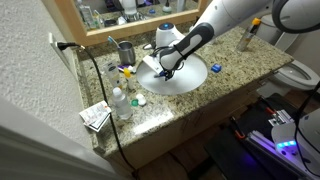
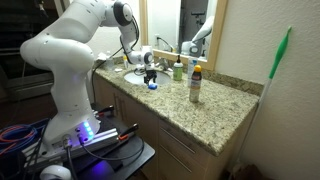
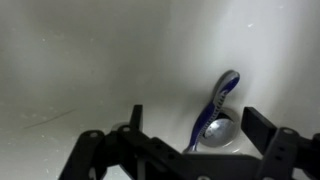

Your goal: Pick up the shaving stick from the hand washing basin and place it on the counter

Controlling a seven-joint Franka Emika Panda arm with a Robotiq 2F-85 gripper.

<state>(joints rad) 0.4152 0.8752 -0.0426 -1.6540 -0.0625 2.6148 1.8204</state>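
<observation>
A blue and silver shaving stick (image 3: 218,100) lies in the white basin (image 3: 90,60), its lower end over the metal drain (image 3: 215,130). In the wrist view my gripper (image 3: 195,125) is open, its two dark fingers on either side of the razor, just above it. In an exterior view the gripper (image 1: 165,70) hangs down into the basin (image 1: 190,78). In an exterior view the gripper (image 2: 148,72) is low over the sink at the far end of the granite counter (image 2: 215,110). The razor is hidden in both exterior views.
On the counter stand a metal cup (image 1: 125,52), bottles (image 1: 120,100), a small box (image 1: 97,117) and a blue item (image 1: 216,68). A black cable (image 1: 100,90) runs down the counter's side. A spray bottle (image 2: 195,85) and a green bottle (image 2: 178,70) stand nearby. A toilet (image 1: 297,72) is beside the counter.
</observation>
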